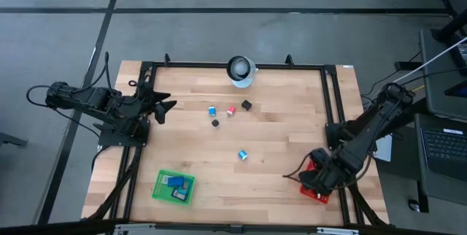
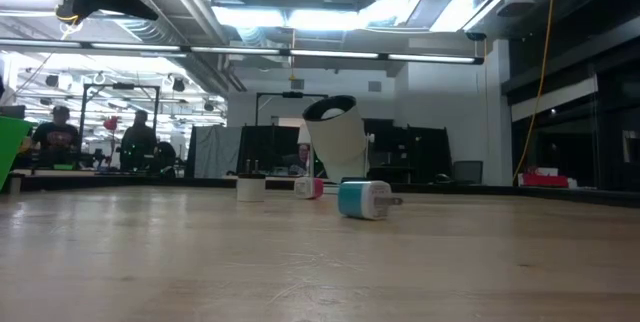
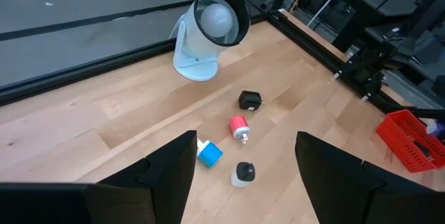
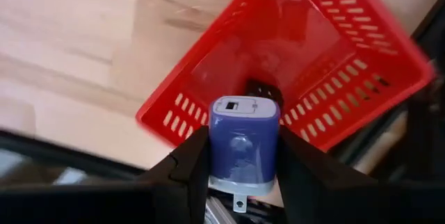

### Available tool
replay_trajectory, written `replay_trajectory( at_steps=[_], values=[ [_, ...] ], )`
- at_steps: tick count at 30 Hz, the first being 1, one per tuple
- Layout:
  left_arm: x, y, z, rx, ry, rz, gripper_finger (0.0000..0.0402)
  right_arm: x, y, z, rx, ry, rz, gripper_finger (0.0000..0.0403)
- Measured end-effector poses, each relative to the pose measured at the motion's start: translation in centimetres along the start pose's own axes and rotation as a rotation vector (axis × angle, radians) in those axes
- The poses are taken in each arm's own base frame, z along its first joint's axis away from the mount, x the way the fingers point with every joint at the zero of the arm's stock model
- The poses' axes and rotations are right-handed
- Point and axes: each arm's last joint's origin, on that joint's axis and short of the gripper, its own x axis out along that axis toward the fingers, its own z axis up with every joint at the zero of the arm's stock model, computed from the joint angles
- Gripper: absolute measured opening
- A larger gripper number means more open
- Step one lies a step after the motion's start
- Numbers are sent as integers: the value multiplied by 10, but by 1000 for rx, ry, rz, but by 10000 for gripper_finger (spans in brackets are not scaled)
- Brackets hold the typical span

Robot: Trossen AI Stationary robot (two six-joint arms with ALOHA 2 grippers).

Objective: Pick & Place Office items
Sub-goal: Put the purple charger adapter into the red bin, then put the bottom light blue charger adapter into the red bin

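My right gripper (image 4: pixel 243 160), at the table's near right corner (image 1: pixel 315 178), is shut on a blue block (image 4: pixel 243 140) with a small port on its face. It hangs over the red mesh basket (image 4: pixel 334 57), which has a dark item (image 4: pixel 264 92) inside. On the wood lie loose office items: a blue one (image 3: pixel 208 152), a red one (image 3: pixel 238 127), two black ones (image 3: pixel 249 100) (image 3: pixel 243 173), and another blue one (image 1: pixel 243 155) nearer the front. My left gripper (image 3: pixel 245 147) stands open above the table's left side (image 1: pixel 164 107), holding nothing. My right gripper pinches the blue block by its two opposite flat sides (image 4: pixel 217 147) between the two fingers (image 4: pixel 191 161). The fingers point down from above. The block is lifted clear over the red basket, port face up and metal prong (image 4: pixel 240 200) at the opposite end.
A white ring-shaped object (image 1: pixel 241 70) stands at the far edge, middle. The green mesh basket (image 1: pixel 162 193) with blue items sits near the front left. A black frame rail (image 1: pixel 332 103) runs along the table's sides. Bare wood lies between the loose items and the baskets.
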Motion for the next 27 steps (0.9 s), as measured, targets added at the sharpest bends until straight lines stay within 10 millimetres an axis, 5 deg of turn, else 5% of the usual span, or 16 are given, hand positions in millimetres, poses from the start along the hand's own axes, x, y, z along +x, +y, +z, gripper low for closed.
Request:
replay_trajectory(
  at_steps=[6,12,15,23,27],
  values=[
    [0,0,0,1,-3,3,239,13,-9,-2,63,-7,-22,138],
    [0,0,0,1,-10,10,239,13,-9,-1,58,-3,-33,277],
    [0,0,0,1,-12,11,239,13,-9,-1,61,-9,-29,311],
    [0,0,0,1,-14,14,239,13,-5,5,84,-63,18,288],
    [0,0,0,1,-14,14,239,10,9,17,121,-191,172,267]
  ],
)
